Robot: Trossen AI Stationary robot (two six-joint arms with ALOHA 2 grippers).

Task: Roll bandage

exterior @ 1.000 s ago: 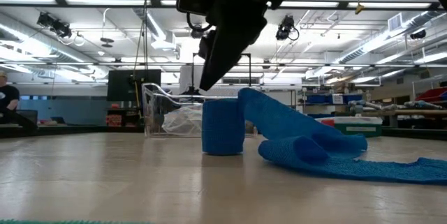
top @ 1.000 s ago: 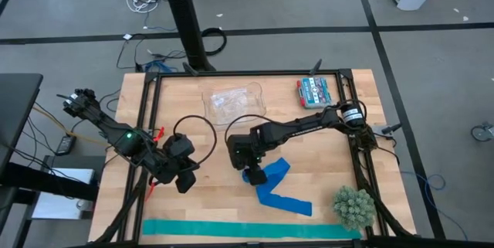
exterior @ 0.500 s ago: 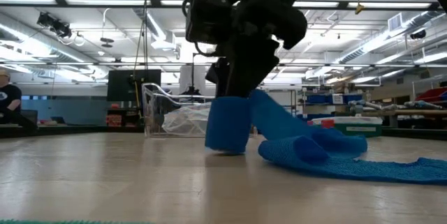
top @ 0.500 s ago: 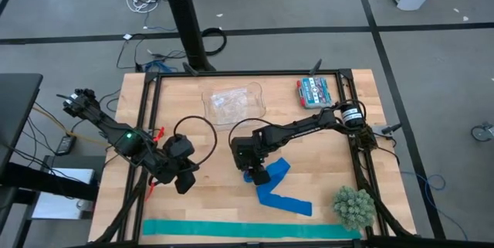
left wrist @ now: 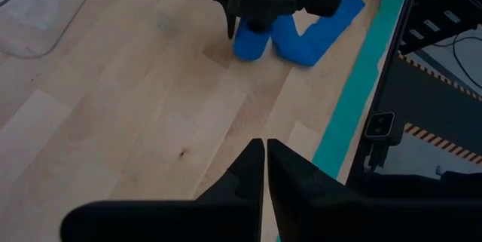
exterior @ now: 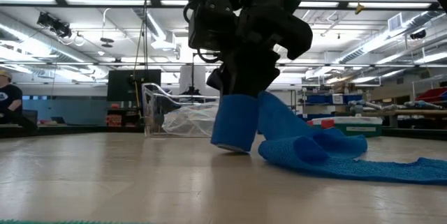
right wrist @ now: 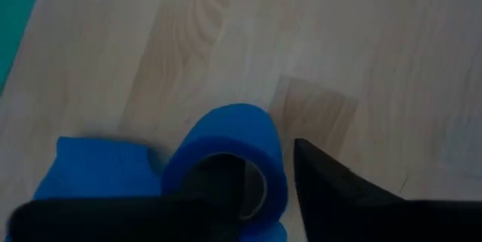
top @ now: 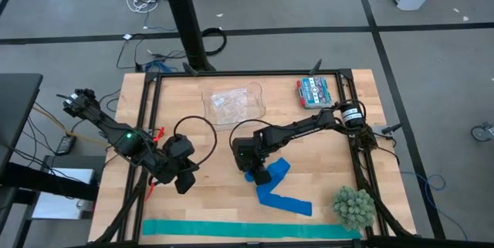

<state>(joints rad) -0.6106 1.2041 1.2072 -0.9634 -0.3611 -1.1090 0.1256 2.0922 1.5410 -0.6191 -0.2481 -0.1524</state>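
Note:
The blue bandage is partly rolled: a small roll (exterior: pixel 235 122) stands tilted on the table, and its loose tail (top: pixel 282 195) lies crumpled toward the near right. My right gripper (top: pixel 252 164) is over the roll from above and closing on it; the roll's hollow core shows in the right wrist view (right wrist: pixel 226 140). My left gripper (left wrist: pixel 265 151) is shut and empty, left of the roll above bare table (top: pixel 185 181). The roll also shows in the left wrist view (left wrist: pixel 251 44). My right gripper is closing on the roll's wall at its top rim (right wrist: pixel 277 176), with one finger inside the hollow core and the other finger (right wrist: pixel 325 185) outside. The fingers come from above, pointing down. The roll is tilted, its lower edge (exterior: pixel 244 150) at the table, and the tail lies slack.
A teal-green strip (top: pixel 247 230) lies along the near edge. A clear plastic bag (top: pixel 234 101) and a pack of batteries (top: pixel 315 91) sit at the far side. A green fuzzy ball (top: pixel 354 207) is at the near right. A person (exterior: pixel 7 98) sits beyond the table.
My right gripper has come down onto the roll and is closing on it, one finger going into the core. The roll has tipped from upright to tilted and shifted a little along the table. The tail has stayed where it was.

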